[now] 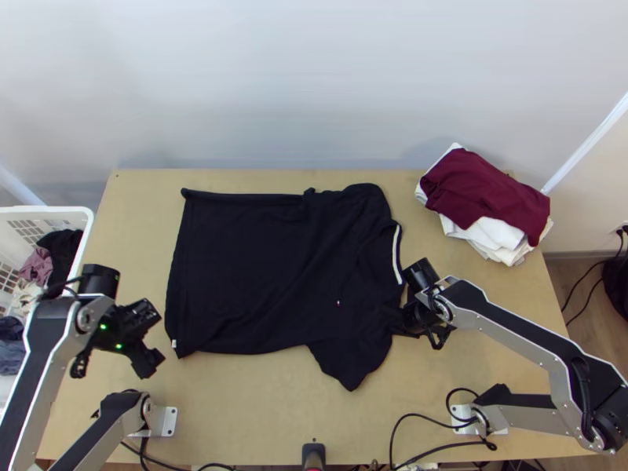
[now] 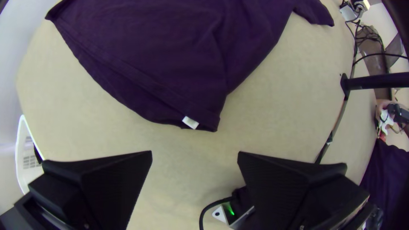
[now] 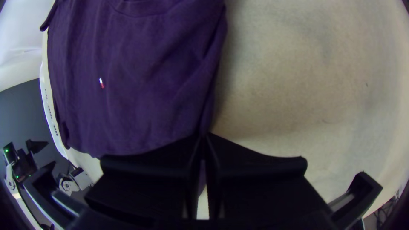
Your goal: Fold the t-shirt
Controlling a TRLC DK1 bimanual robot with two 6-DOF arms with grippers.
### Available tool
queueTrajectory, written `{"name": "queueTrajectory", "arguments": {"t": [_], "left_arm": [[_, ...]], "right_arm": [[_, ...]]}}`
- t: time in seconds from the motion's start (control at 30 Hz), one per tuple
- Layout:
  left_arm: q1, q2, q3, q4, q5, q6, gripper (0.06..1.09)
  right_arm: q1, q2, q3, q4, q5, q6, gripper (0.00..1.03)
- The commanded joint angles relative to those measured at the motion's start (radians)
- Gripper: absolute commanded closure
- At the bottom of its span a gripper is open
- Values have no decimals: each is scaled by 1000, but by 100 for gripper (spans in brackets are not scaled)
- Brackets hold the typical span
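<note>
While my left gripper (image 1: 160, 337) hangs with its fingers well apart near the hem, my right gripper (image 1: 404, 314) is clamped on the shirt (image 1: 259, 267) at the shoulder, between collar and lower sleeve. I have the shirt spread mid-frame, hem to the left, collar to the right. A white tag (image 2: 190, 122) sits at the hem's lower-left corner, and a tiny red-and-white mark (image 3: 102, 82) on the chest. It lies on a pale wooden table (image 1: 259, 408) against a whitish wall (image 1: 298, 86). Upper right, I see a pile (image 1: 491, 192), maroon over white. My left arm partly covers the basket (image 1: 51, 212) of clothes at the left edge; cables (image 1: 408, 416) loop along the bottom.
</note>
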Motion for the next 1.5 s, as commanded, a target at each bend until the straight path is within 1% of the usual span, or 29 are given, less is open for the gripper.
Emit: {"name": "queueTrajectory", "arguments": {"t": [0.0, 0.13, 0.27, 0.33, 0.53, 0.6, 0.67, 0.77, 0.83, 0.93, 0.97, 1.0, 1.03, 1.07, 1.2, 1.3, 1.37, 1.47], "left_arm": [[-56, -6, -77, 86, -7, -6, 11], [-125, 34, -129, 157, -16, -48, 14], [-194, 82, -145, 151, -29, -77, 15], [-214, 100, -154, 172, -38, -83, 15], [-211, 197, -162, 232, -41, -95, 16], [-210, 224, -163, 240, -41, -95, 20], [-205, 247, -172, 272, -41, -100, 20], [-196, 284, -178, 310, -41, -101, 28], [-184, 303, -178, 329, -41, -101, 39], [-161, 309, -171, 366, -27, -92, 75], [-151, 309, -163, 372, -23, -83, 83], [-136, 309, -154, 378, -16, -71, 88], [-118, 309, -142, 375, -12, -66, 91], [-101, 309, -128, 372, -6, -58, 91], [-32, 310, -63, 341, 5, -2, 91], [7, 310, -5, 289, 37, 47, 91], [45, 310, 32, 283, 62, 81, 91], [65, 336, 73, 278, 65, 123, 91]], "right_arm": [[-2, -9, -32, 6, 19, 4, 100], [-5, -11, -35, 6, 20, 4, 100], [-10, -11, -35, 6, 22, 4, 100], [-12, -11, -35, 6, 24, 3, 100], [-18, -9, -35, 6, 27, -2, 100], [-19, -8, -36, 8, 27, -2, 100], [-24, -8, -38, 8, 28, -2, 100], [-28, -8, -38, 8, 33, -3, 100], [-30, -9, -39, 8, 37, -11, 100], [-33, -15, -42, 8, 47, -19, 100], [-35, -15, -44, 8, 47, -20, 100], [-38, -17, -44, 8, 47, -22, 100], [-41, -17, -44, 8, 48, -23, 100], [-42, -15, -46, 8, 48, -25, 100], [-44, -14, -55, 20, 53, -25, 100], [-42, -14, -65, 36, 53, -23, 100], [-39, -12, -72, 40, 54, -23, 100], [-38, -14, -73, 40, 56, -23, 100]]}}
